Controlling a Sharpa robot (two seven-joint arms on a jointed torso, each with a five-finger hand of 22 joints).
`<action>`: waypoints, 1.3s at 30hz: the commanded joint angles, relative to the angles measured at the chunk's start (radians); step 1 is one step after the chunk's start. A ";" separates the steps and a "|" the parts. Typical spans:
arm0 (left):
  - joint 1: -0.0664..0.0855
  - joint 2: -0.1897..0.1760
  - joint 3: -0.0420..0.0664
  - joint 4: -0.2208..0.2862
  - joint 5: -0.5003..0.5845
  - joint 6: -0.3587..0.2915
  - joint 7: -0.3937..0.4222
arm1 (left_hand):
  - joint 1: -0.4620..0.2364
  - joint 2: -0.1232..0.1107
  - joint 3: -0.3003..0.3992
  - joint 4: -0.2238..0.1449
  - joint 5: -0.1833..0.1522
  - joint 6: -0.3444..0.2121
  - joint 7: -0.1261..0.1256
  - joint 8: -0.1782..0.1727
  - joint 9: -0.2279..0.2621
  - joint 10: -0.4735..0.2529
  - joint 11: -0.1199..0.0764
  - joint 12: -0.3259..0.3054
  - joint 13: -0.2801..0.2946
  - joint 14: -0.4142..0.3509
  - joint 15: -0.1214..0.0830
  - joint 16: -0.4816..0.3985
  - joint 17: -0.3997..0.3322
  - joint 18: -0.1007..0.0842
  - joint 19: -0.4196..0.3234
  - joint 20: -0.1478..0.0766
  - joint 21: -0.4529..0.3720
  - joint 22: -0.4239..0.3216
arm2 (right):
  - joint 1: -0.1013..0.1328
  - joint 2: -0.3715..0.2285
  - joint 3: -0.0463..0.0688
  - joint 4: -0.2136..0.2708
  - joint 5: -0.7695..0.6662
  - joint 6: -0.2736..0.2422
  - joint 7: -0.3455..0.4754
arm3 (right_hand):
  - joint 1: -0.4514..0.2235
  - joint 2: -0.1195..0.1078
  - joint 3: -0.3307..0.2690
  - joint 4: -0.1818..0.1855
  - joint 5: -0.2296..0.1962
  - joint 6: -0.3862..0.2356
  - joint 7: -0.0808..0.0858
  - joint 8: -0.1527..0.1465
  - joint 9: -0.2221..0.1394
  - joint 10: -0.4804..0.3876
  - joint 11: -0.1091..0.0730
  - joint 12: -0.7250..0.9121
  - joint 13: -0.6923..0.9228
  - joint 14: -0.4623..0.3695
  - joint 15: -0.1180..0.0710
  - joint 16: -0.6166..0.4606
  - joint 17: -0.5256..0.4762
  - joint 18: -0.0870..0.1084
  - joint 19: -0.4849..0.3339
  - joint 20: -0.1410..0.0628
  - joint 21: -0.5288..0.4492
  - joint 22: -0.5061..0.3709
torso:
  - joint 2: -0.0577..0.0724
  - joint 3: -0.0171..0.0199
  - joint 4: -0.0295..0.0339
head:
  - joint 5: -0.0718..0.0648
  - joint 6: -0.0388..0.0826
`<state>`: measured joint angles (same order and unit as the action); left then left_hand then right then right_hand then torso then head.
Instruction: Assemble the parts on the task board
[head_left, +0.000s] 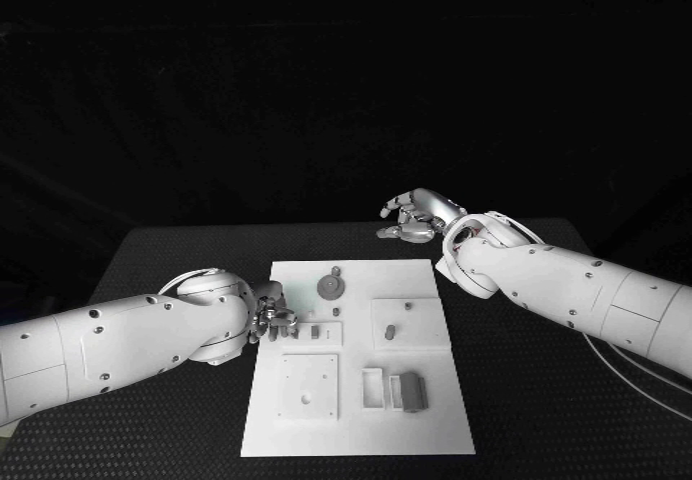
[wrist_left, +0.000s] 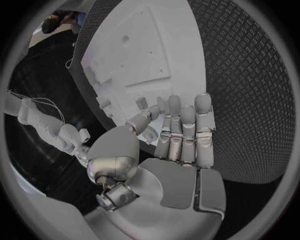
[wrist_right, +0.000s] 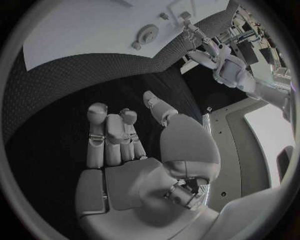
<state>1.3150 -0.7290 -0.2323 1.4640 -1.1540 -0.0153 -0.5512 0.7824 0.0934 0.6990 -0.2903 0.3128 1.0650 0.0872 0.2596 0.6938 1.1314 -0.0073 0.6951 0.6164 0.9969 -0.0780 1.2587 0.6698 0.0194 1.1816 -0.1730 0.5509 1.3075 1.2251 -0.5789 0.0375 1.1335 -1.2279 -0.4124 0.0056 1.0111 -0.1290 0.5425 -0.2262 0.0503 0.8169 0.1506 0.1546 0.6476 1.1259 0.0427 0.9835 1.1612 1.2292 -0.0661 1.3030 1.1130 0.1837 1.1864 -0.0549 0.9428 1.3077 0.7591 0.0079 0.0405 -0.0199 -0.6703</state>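
The white task board (head_left: 361, 355) lies in the middle of the black table. On it are a round grey disc (head_left: 332, 288), a small peg (head_left: 391, 329) on a raised square, a flat square plate (head_left: 310, 385) and a grey block (head_left: 410, 392). My left hand (head_left: 274, 322) is at the board's left edge, its fingers (wrist_left: 181, 127) stretched out beside small grey parts (wrist_left: 142, 103), thumb apart, nothing gripped. My right hand (head_left: 417, 215) hovers beyond the board's far edge, fingers (wrist_right: 109, 132) loosely bent, palm bare. The board (wrist_right: 94, 30) and disc (wrist_right: 148, 34) appear in the right wrist view.
Black textured table (head_left: 534, 400) surrounds the board on both sides. A thin cable (head_left: 635, 375) trails under my right arm near the table's right edge. The board (wrist_left: 144, 55) carries raised squares and recesses.
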 joint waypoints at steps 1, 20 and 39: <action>-0.008 0.005 -0.006 0.004 0.002 0.048 -0.006 | 0.004 0.010 -0.004 0.003 -0.004 0.008 0.002 0.014 0.000 0.006 -0.004 0.005 0.002 0.035 -0.034 0.005 0.002 0.040 0.036 -0.033 0.005 0.026 | -0.001 0.000 0.000 0.001 0.000 0.010 0.003 | -0.008 0.001 0.000 0.008 -0.003 0.004 0.009 0.004 -0.001 -0.009 0.002 0.006 -0.001 -0.009 0.001 -0.006 0.000 0.078 0.003 -0.007 -0.007 0.016 | 0.000 -0.0001 -0.0002 | -0.001 -0.001; -0.008 0.010 -0.006 0.000 0.008 0.058 -0.004 | 0.004 0.011 -0.002 0.003 -0.005 0.010 0.000 0.016 0.000 0.005 -0.006 0.011 0.004 0.036 -0.035 0.009 0.002 0.040 0.036 -0.035 0.012 0.026 | -0.001 0.000 0.000 0.001 0.000 0.010 0.003 | -0.009 0.001 0.000 0.010 -0.003 0.004 0.009 0.004 -0.001 -0.009 0.002 0.006 -0.002 -0.008 0.001 -0.006 0.001 0.078 0.002 -0.006 -0.007 0.016 | 0.000 0.0010 -0.0005 | 0.000 -0.003; -0.015 0.017 -0.006 -0.021 0.061 0.041 -0.023 | -0.027 0.033 0.009 -0.001 -0.021 0.031 -0.013 0.038 0.018 0.021 -0.020 0.044 0.018 0.049 -0.051 0.046 0.010 0.041 0.042 -0.050 0.066 0.026 | -0.001 0.000 0.000 0.001 0.000 0.011 0.003 | -0.011 0.001 -0.001 0.013 -0.003 0.007 0.008 0.006 -0.001 -0.009 0.001 0.007 -0.002 -0.008 0.001 -0.006 0.001 0.078 0.003 -0.006 -0.007 0.016 | 0.000 0.0003 0.0002 | -0.001 -0.007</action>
<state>1.3126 -0.7175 -0.2299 1.4408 -1.1200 0.0024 -0.5584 0.7553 0.1206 0.7027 -0.2910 0.2851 1.0857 0.0756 0.2877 0.7105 1.1442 -0.0165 0.7358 0.6340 1.0079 -0.0823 1.3014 0.6797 0.0194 1.1901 -0.1828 0.6152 1.3073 1.2247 -0.5793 0.0374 1.1333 -1.2270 -0.4115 0.0055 1.0112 -0.1290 0.5424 -0.2206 0.0503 0.8194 0.1481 0.1546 0.6476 1.1223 0.0462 0.9835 1.1604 1.2290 -0.0664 1.3030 1.1137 0.1836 1.1901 -0.0549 0.9429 1.3075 0.7590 0.0082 0.0401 -0.0213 -0.6775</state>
